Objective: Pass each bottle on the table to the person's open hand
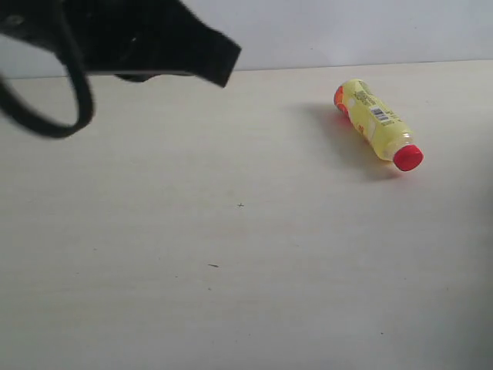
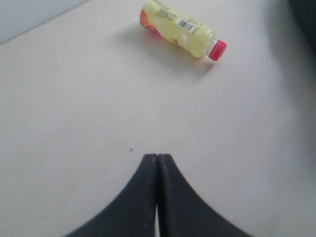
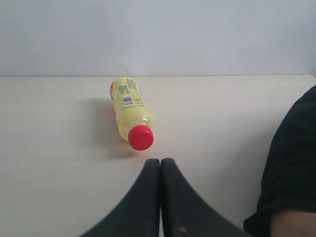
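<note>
Jaws of the left gripper [image 2: 157, 158] and the right gripper [image 3: 160, 161]: pressed fully together, holding nothing. The yellow bottle [image 3: 131, 111] lies on its side on the table [image 1: 231, 270] just ahead of the right gripper (red cap [image 3: 141, 138] toward it, not touching), far right in the exterior view, well apart from the left gripper.

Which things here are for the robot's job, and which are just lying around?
For the job: yellow bottle, lying on its side; table; person's black sleeve.
Just lying about: tiny dark specks.
</note>
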`<state>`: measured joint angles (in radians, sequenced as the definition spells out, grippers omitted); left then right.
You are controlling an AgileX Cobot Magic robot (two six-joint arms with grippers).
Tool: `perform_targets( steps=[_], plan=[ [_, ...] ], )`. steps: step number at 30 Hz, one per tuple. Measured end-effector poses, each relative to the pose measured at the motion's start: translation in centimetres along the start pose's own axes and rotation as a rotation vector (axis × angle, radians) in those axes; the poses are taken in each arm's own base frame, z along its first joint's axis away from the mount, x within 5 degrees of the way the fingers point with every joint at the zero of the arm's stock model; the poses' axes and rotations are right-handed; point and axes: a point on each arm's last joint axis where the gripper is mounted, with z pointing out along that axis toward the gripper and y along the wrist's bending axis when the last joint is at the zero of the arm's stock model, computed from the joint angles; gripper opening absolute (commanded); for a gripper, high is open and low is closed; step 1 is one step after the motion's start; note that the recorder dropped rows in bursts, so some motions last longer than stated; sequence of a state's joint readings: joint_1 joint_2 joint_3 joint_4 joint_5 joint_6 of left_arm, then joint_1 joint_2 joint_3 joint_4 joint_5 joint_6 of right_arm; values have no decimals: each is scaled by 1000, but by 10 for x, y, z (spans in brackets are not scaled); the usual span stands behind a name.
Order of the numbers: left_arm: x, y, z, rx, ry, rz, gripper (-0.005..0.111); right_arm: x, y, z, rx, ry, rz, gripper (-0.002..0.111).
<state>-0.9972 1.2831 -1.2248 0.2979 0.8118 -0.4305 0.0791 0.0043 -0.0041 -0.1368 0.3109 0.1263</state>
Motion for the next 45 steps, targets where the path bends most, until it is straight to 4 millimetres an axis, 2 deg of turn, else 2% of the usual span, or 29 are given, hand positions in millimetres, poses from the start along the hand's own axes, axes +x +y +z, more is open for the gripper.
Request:
perform_targets(
  steps=[8, 13, 19, 25, 29, 33, 36, 40, 45],
  plan=[
    [68, 18, -37, 109, -210, -23, 0, 0, 0, 0, 0, 0, 0, 0],
    [116, 26, -50, 195, -363, -34, 0, 0, 0, 0, 0, 0, 0, 0],
    [175, 33, -45, 269, -486, -4, 0, 0, 0, 0, 0, 0, 0, 0],
    [219, 38, -34, 272, -518, 83, 0, 0, 0, 0, -1, -4, 0, 0],
    [240, 41, -25, 256, -503, 140, 0, -5, 0, 0, 7, -51, -75, 0],
    [258, 43, -15, 250, -459, 156, 0, -21, 2, -2, -7, -234, -137, 0],
    [262, 43, -13, 247, -446, 162, 0, -33, 5, -6, -29, -378, -116, 0],
    [262, 43, -13, 247, -446, 162, 0, -47, 6, -13, -56, -538, -31, 0],
    [262, 43, -13, 247, -446, 162, 0, -60, 1, -22, -111, -707, 275, 0]
  ],
)
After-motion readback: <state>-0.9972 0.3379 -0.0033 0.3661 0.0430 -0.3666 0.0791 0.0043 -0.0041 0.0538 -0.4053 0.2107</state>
